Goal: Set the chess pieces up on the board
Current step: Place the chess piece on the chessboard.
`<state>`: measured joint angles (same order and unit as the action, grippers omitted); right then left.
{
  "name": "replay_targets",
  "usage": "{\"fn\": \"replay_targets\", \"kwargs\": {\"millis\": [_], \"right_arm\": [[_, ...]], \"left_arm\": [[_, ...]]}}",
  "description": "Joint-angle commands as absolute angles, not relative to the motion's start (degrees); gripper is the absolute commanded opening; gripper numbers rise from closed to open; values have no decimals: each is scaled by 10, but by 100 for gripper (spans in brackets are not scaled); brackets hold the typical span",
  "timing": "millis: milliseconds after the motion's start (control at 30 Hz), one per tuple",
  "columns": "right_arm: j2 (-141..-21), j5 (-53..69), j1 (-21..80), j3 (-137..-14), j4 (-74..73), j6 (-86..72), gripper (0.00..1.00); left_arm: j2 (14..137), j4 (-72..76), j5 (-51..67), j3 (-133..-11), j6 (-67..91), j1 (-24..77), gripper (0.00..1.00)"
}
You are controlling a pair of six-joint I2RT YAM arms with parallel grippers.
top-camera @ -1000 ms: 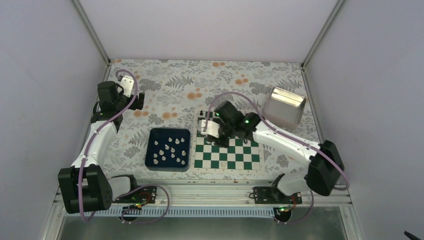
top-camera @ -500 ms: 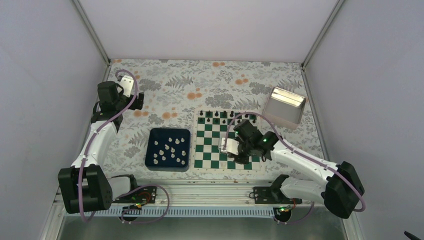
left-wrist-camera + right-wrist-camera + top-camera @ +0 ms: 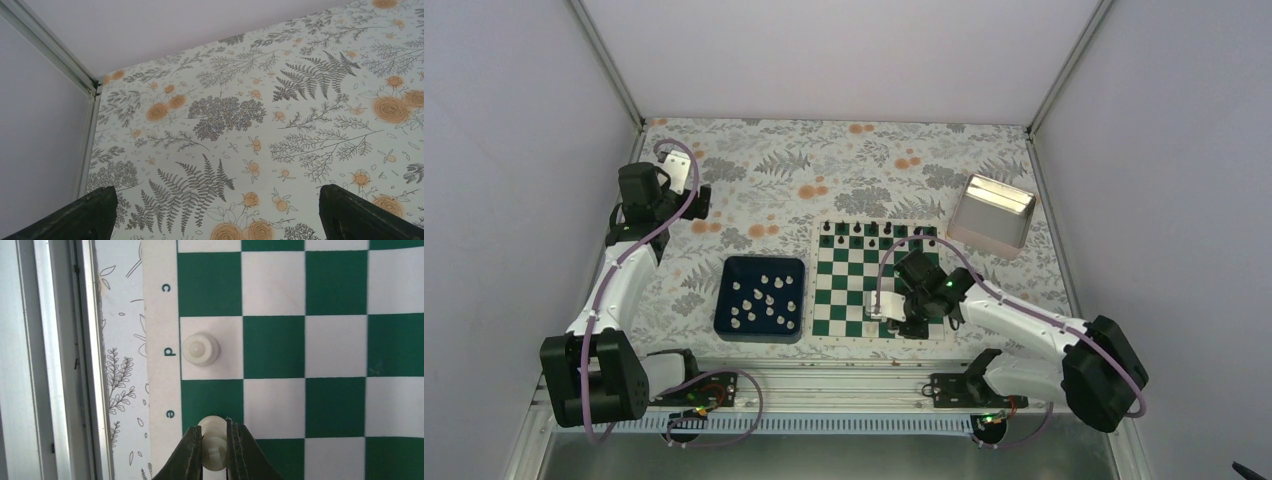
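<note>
Pinching a white piece (image 3: 213, 424) in the right gripper (image 3: 214, 432) at the board's (image 3: 854, 290) near edge, beside a second piece (image 3: 200, 348) standing there. Remaining pieces (image 3: 764, 300) in tray (image 3: 724, 300) left of the board. Farther left, left gripper (image 3: 217, 200) gaping wide.

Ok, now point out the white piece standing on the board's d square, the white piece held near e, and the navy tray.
standing white piece (image 3: 200, 348), right wrist view, on its rounded top.
held white piece (image 3: 214, 426), right wrist view, on its head.
navy tray (image 3: 720, 300), top external view, on its left wall.
</note>
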<state>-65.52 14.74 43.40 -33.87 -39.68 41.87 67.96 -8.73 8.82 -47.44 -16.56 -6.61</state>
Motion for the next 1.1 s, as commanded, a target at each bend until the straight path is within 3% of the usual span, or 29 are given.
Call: {"fn": "replay_targets", "kwargs": {"millis": [0,1067], "right_arm": [[-677,183,432,-351,-406,443,4],[-699,193,432,-355,-383,438,4]], "left_arm": [[675,-83,82,-480,-174,-68,100],[677,-81,86,-477,-175,-68,100]]}}
